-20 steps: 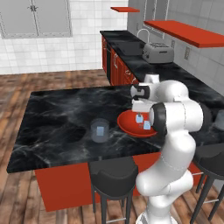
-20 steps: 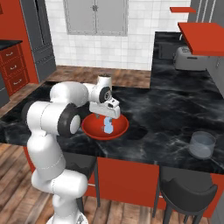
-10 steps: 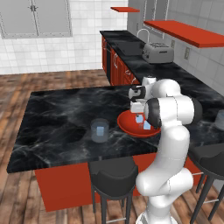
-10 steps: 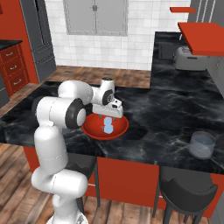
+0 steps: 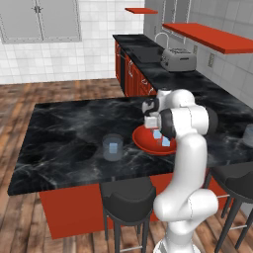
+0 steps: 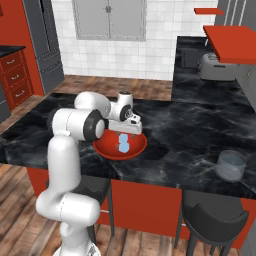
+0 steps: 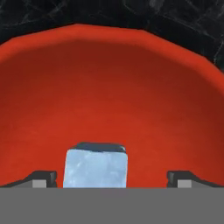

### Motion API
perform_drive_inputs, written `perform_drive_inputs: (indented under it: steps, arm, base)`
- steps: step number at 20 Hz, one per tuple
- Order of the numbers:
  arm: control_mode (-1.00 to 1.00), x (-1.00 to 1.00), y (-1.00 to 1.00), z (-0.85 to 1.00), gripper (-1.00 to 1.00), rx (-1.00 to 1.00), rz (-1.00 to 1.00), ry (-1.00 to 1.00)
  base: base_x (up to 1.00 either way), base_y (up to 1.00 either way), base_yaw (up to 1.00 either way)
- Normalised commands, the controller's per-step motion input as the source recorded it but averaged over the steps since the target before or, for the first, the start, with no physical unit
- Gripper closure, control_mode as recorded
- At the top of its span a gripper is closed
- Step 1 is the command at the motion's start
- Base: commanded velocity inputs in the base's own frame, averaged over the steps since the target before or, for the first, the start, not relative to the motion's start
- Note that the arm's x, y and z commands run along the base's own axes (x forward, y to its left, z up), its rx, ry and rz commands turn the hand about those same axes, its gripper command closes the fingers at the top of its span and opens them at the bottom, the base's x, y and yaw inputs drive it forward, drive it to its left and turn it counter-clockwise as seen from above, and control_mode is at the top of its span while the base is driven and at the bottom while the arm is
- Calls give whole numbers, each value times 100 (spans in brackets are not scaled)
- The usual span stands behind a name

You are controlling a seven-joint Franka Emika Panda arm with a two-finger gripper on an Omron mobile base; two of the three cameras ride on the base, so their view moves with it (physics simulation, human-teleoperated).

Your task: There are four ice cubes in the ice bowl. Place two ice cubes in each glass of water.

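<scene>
The gripper (image 7: 112, 179) hangs low over the red bowl (image 7: 109, 87), pointing down into it, with its jaws spread wide and nothing between them held. In the hand view one pale-blue ice cube (image 7: 96, 168) lies on the bowl's floor between the two fingertips (image 7: 43, 178), nearer the left tip than the right and touching neither as far as can be seen. The bowl's rim curves around ahead of the hand, with black counter (image 7: 175, 22) beyond it.

From the left base view, the gripper (image 5: 152, 121) sits just above the bowl (image 5: 143, 141), and two cubes (image 5: 163, 138) show in the bowl just under and beside the hand. From the right base view, the gripper (image 6: 129, 131) is directly above the bowl (image 6: 107, 148), with cubes (image 6: 123, 142) right below it; how many are there is hard to tell.

One glass (image 5: 112, 147) stands well off to the hand's left on the counter (image 5: 64, 128), with a cube (image 5: 114, 147) inside it. The other glass (image 6: 231, 165) stands well apart on the hand's right side, near the counter's edge.
</scene>
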Motion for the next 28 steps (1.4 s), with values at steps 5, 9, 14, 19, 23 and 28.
perform_drive_inputs:
  steps: [5,9,14,19,23,28]
  arm:
    - [-100,51,0,-16,-100,0,0,3]
    - [-100,-8,0,0,-100,0,0,3]
    - [-100,-46,2,0,-100,0,0,0]
    - [-100,-48,34,-7,-100,0,0,0]
    - [-100,-19,25,-11,-100,0,0,0]
    - [-100,0,0,-3,-100,-1,0,0]
  base:
    - [0,0,0]
    - [0,0,0]
    - [0,0,0]
    - [0,0,0]
    - [0,0,0]
    - [0,0,0]
